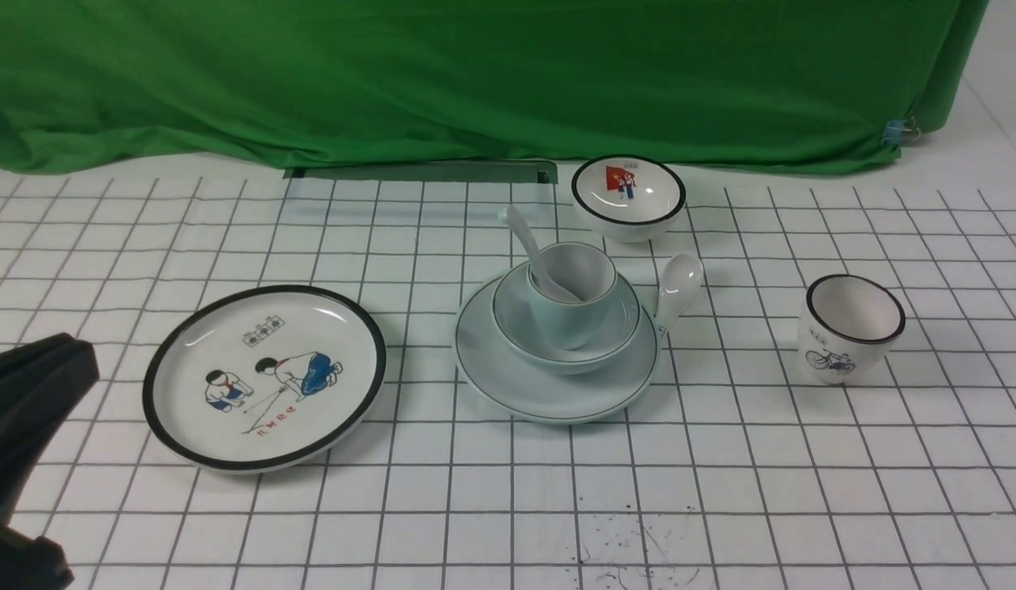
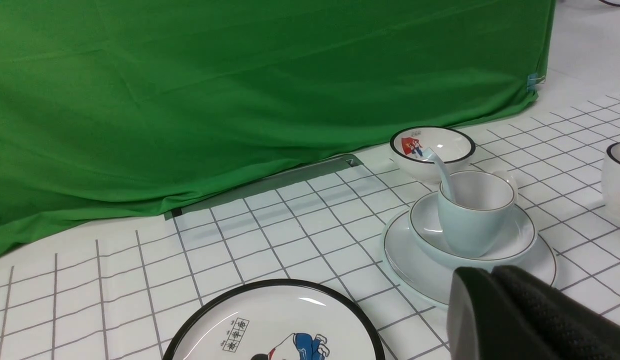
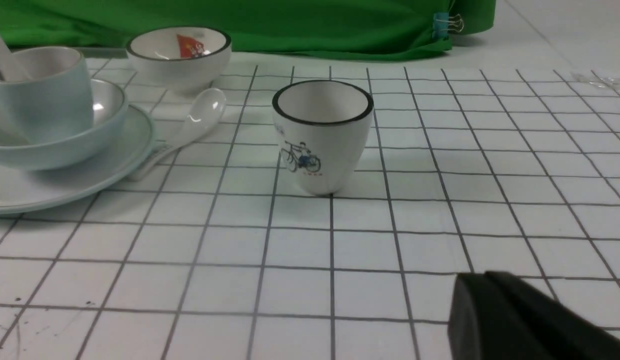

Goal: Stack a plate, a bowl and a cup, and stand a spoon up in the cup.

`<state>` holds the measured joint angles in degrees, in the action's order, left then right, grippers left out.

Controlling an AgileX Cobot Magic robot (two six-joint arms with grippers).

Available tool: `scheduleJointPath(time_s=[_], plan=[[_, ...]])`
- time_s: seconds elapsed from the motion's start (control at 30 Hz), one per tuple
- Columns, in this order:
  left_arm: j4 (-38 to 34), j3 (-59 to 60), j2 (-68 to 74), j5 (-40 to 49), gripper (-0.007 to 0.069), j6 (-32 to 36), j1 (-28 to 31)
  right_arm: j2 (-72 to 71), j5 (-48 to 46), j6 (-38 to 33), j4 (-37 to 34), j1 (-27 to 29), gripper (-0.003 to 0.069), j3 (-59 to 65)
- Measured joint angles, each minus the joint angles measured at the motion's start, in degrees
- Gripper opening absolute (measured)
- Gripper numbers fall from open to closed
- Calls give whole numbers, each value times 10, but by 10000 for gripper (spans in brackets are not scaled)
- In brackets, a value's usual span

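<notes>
- Left gripper (image 1: 33,385) nearest, clenched, holding nothing.
- Right gripper (image 3: 495,300) clenched, empty too.
- Spoon (image 1: 534,256) stands in cup (image 1: 575,310), in bowl (image 1: 619,324), on plate (image 1: 508,373).

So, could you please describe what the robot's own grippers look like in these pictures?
The left gripper is matte black with a fine dotted texture on its rounded fingers. The right gripper is likewise plain black. No cables, markings or labels show; the rest of both arms lies out of view.

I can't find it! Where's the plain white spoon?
In the front view, the spoon stands inside the pale blue cup, mid-table, stacked in the bowl on the plate.
</notes>
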<state>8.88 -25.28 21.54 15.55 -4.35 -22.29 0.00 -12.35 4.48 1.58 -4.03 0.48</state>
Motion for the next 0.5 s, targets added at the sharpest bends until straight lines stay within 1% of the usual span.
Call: scheduleJointPath(time_s=[0.3,0.4,0.5], plan=[[0,0,0,0,-30,0,0,0,0,1,0,1,41,0],[0,19,-22,-18,-30,1,3,0,-1,1,0,1,50,0],[-10,54,-61,-51,-30,1,27,0,-2,1,0,1,58,0]])
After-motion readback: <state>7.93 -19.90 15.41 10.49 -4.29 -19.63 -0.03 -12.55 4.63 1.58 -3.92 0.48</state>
